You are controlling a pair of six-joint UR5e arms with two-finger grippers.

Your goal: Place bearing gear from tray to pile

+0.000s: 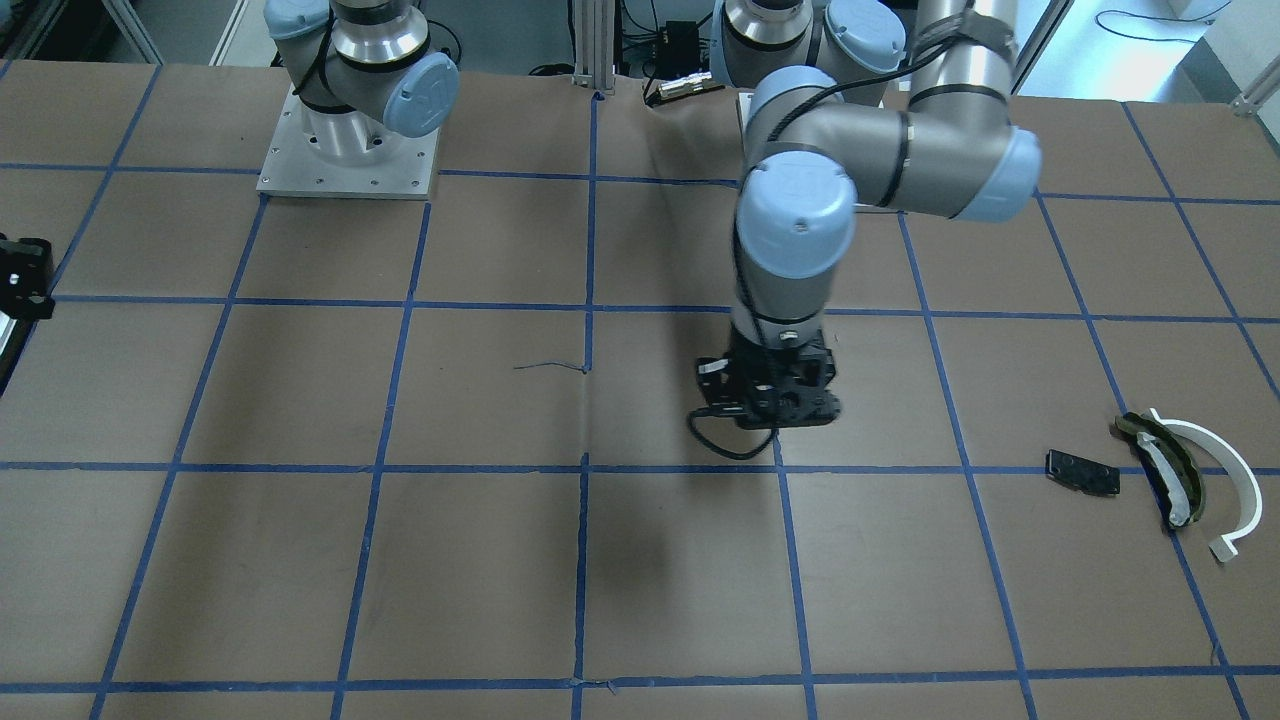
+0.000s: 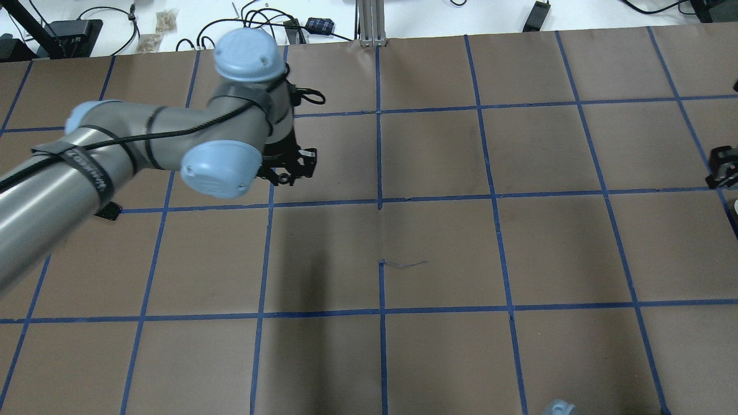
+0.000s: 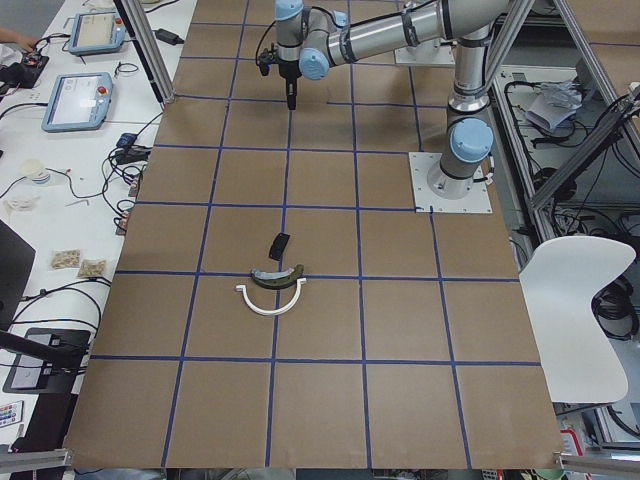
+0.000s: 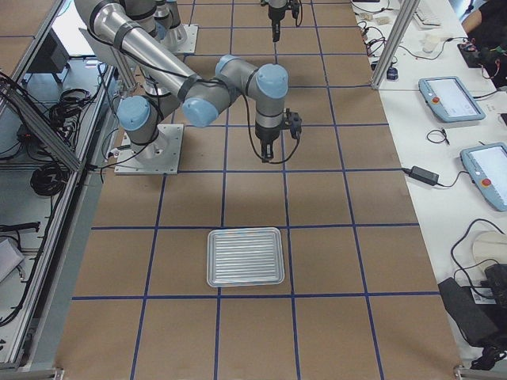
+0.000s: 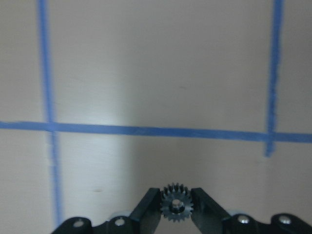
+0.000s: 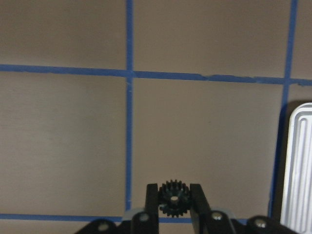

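Both arms point their wrists straight down, the left gripper [image 5: 176, 204] and right gripper [image 6: 173, 197] each pinching a gear [image 5: 176, 209] [image 6: 173, 201].

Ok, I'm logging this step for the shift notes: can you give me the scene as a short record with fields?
left gripper: shut on a small gear, over bare table near the middle
right gripper: shut on a second gear, over the table, off the tray
tray: white, ridged, no parts seen on it
pile: white arc, olive-black curved piece, black plate, toward the robot's left end
task state: neither gear on the pile yet
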